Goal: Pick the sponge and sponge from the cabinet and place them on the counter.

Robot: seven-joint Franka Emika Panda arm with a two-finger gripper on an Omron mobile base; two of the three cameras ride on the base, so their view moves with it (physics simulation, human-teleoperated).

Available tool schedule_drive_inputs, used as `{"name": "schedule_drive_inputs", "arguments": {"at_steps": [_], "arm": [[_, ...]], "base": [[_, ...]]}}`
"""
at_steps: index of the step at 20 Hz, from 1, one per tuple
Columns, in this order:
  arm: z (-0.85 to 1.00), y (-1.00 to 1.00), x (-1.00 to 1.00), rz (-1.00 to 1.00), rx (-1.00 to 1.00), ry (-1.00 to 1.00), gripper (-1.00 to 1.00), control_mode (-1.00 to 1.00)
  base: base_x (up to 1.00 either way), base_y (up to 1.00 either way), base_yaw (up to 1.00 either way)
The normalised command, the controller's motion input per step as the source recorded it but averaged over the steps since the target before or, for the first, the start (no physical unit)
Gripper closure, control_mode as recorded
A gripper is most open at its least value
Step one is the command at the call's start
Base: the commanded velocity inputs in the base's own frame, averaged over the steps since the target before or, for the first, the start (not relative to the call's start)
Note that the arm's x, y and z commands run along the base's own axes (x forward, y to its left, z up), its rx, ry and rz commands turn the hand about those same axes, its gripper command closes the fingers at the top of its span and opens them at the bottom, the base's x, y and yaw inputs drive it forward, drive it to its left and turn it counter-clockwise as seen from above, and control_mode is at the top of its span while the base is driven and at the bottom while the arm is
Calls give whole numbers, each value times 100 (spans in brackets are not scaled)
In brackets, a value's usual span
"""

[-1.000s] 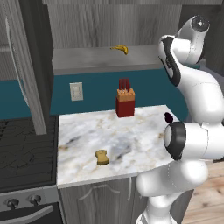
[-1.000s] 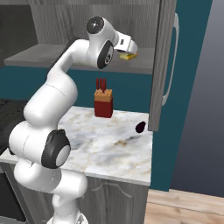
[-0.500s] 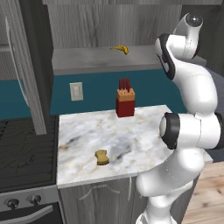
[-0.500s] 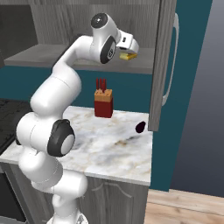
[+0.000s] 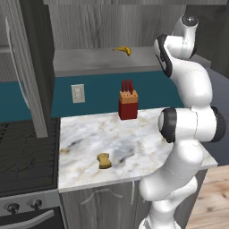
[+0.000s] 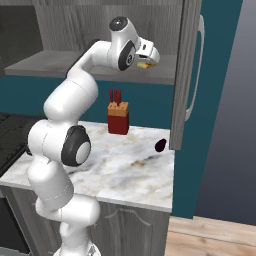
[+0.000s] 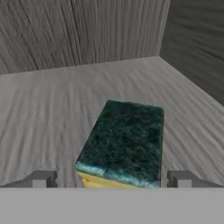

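Tan sponge lies on the marble counter, left of the knife block; banana on the cabinet shelf. Gripper open, fingers either side of the green-topped sponge flat on that shelf, not clamped

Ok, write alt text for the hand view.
A rectangular yellow sponge with a dark green top lies on the grey cabinet shelf, between the open gripper fingertips. Wood-grain cabinet walls rise behind it.
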Motion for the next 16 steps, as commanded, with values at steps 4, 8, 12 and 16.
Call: {"name": "schedule_drive_inputs", "arguments": {"at_steps": [4, 8, 12, 16], "arm": [[-9, -7, 35, 0, 0, 2, -100, -100], [0, -9, 32, 0, 0, 0, -100, -100], [0, -12, 32, 0, 0, 0, -100, -100], [-8, -2, 28, 0, 0, 0, 100, -100]], "base": [[0, 0, 0], [0, 0, 0], [0, 0, 0], [0, 0, 0]]}}
